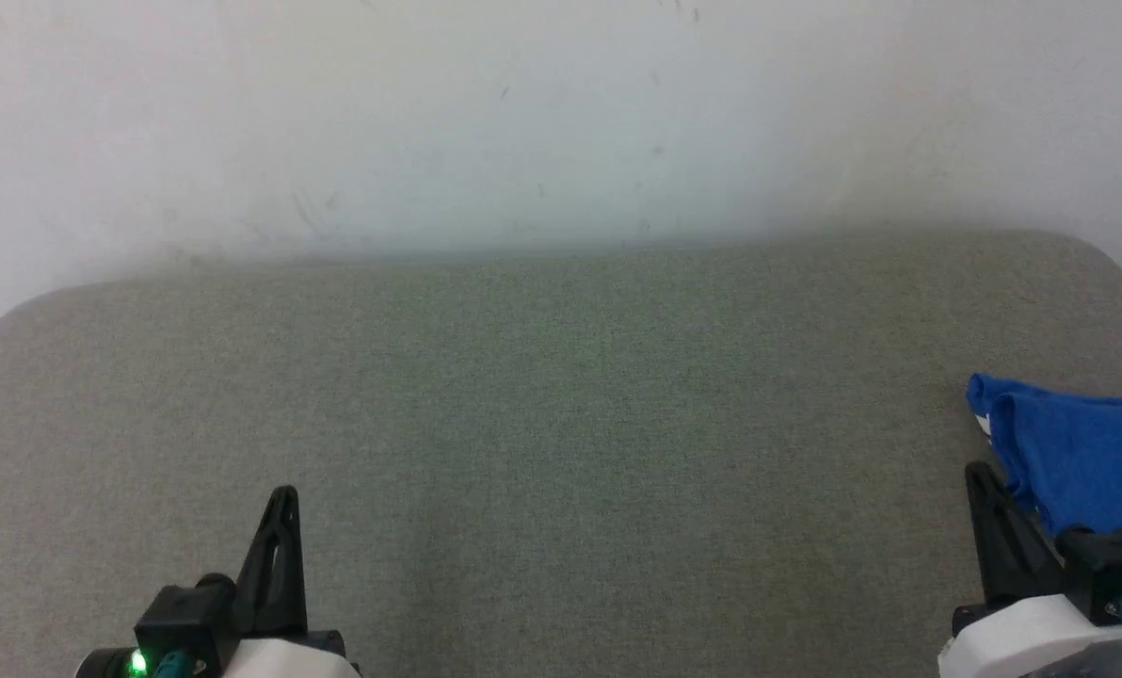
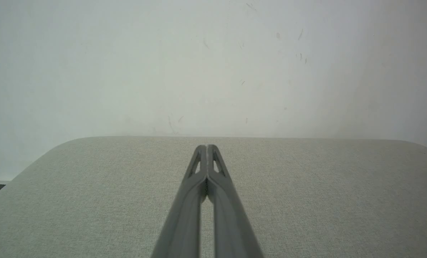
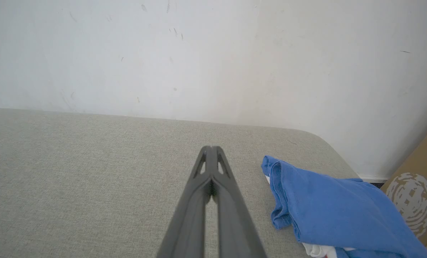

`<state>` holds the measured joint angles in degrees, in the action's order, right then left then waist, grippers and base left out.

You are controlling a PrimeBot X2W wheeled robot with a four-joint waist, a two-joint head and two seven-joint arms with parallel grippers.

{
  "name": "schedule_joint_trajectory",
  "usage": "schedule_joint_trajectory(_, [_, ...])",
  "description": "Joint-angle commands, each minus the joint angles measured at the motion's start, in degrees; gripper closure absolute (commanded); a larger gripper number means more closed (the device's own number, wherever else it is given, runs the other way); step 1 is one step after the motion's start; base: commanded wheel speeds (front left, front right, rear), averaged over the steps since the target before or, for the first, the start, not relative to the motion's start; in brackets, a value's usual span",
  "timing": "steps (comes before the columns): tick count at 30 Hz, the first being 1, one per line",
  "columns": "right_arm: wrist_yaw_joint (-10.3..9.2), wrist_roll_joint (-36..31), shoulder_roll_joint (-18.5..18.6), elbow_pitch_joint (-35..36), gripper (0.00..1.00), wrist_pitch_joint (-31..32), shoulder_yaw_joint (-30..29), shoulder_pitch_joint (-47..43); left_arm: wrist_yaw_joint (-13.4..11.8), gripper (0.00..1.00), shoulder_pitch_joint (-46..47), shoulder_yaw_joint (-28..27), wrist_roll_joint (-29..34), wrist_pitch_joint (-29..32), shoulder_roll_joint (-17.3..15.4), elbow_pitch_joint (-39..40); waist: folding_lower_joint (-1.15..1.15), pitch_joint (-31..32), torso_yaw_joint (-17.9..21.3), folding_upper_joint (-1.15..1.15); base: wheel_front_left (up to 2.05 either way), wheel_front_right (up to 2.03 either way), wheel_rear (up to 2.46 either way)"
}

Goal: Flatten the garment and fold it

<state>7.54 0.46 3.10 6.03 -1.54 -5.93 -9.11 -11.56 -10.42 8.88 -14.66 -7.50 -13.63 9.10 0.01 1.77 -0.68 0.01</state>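
- Here the garment (image 1: 1083,452) lies in a bunched heap at the right edge of the head view, a little below the middle. The frame cuts it off. It is bright blue and rests on the bench.
- In the right wrist view it sits at the lower right. A bit of white peeks out under the blue at the bottom edge.
- The right gripper (image 1: 983,485) is at the lower right of the head view, just beside the garment's left side. Its two dark fingers are pressed together and hold nothing.
- The left gripper (image 1: 283,504) is at the lower left, well apart from the garment. Its fingers are pressed together too, with nothing between them.
- The bench (image 1: 561,395) is covered in grey fabric and has round corners.
- A white wall (image 1: 523,113) with small marks stands behind the bench, across the top of the frame.
- A brown cardboard box (image 3: 414,193) with a pale round print shows at the right edge of the right wrist view.
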Motion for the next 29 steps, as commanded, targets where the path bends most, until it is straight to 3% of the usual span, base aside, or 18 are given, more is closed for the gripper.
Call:
schedule_joint_trajectory(1, [-0.03, -0.2, -0.1, -0.3, 1.0, 0.0, 0.3, 1.3, 0.8, 1.0, 1.4, -0.7, 1.0, 0.3, 0.7, -0.6, 0.0, 0.0, 0.0, -0.01, 0.0, 0.0, 0.0])
schedule_joint_trajectory(29, [-0.04, -0.3, -0.2, -2.8, 1.0, 0.7, 2.8, 4.7, 5.5, 1.0, 5.3, -4.3, 7.0, 3.4, 5.1, -4.3, -0.01, -0.8, 0.3, -0.01, 0.0, 0.0, 0.0])
